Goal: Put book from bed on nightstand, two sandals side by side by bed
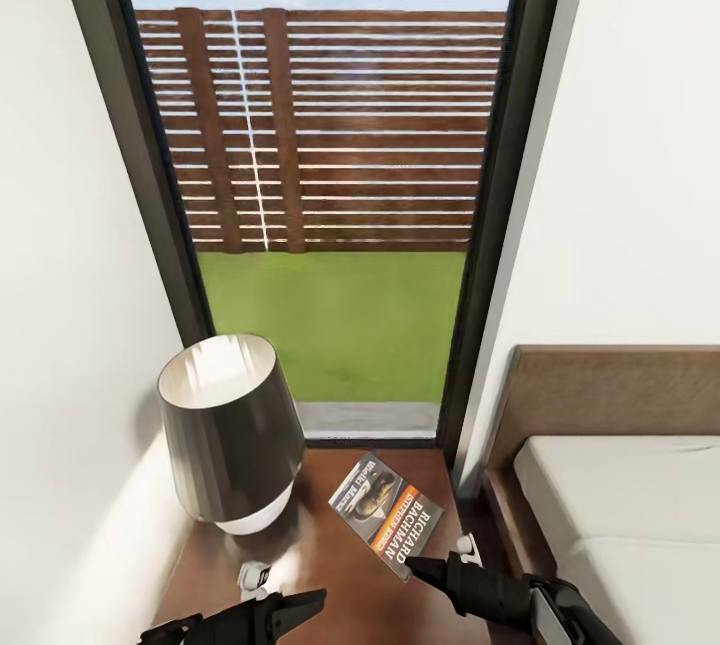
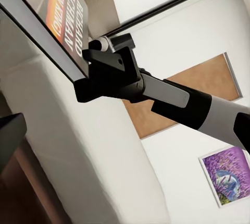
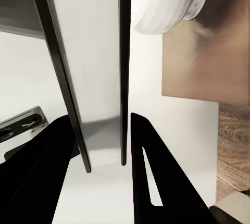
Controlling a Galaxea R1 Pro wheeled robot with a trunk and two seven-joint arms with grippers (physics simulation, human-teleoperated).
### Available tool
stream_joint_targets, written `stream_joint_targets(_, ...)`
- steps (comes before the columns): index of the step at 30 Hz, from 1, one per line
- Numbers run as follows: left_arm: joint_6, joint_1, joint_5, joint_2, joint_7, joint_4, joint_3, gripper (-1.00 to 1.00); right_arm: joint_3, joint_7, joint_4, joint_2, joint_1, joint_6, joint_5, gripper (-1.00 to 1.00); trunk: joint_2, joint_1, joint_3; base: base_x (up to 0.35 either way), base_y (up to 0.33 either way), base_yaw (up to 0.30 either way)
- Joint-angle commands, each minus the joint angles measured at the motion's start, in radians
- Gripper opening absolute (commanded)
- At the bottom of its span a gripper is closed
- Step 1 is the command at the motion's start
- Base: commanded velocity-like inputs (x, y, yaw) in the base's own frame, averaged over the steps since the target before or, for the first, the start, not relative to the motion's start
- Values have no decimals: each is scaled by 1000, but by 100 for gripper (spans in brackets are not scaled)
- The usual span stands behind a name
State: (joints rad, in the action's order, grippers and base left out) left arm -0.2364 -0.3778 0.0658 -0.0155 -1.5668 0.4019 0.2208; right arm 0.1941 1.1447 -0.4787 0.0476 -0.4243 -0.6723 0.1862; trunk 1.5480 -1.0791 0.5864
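Here, thin book (image 1: 386,513) on glossy nightstand (image 1: 330,575).

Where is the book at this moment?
In the head view the book is over the nightstand, right of the lamp, below the window; the right gripper holds its near edge.

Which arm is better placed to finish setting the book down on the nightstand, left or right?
Right, most likely. The right gripper grips the near edge of the book, which lies over the nightstand beside the lamp. The left gripper hovers apart from it, holding nothing.
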Motion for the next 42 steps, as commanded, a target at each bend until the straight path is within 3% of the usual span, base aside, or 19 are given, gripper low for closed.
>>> stream_joint_targets(1, -11, -1, -1, 0, -4, 0, 2, 100, 2, 1, 0, 0, -1, -7, 5, -100, 8, -4, 4, 0, 0, 0)
stream_joint_targets(8, -11, -1, -1, 0, -4, 0, 2, 100, 2, 1, 0, 0, -1, -7, 5, -100, 57, -31, 26, 0, 0, 0)
stream_joint_targets(14, -11, -1, -1, -1, -4, 0, 2, 100, 2, 1, 0, 0, -1, -7, 5, -100, 57, -31, 26, 0, 0, 0)
stream_joint_targets(42, -10, -1, -1, -1, -4, 0, 2, 100, 2, 1, 0, 0, -1, -7, 6, -100, 253, -138, 114, 0, 0, 0)
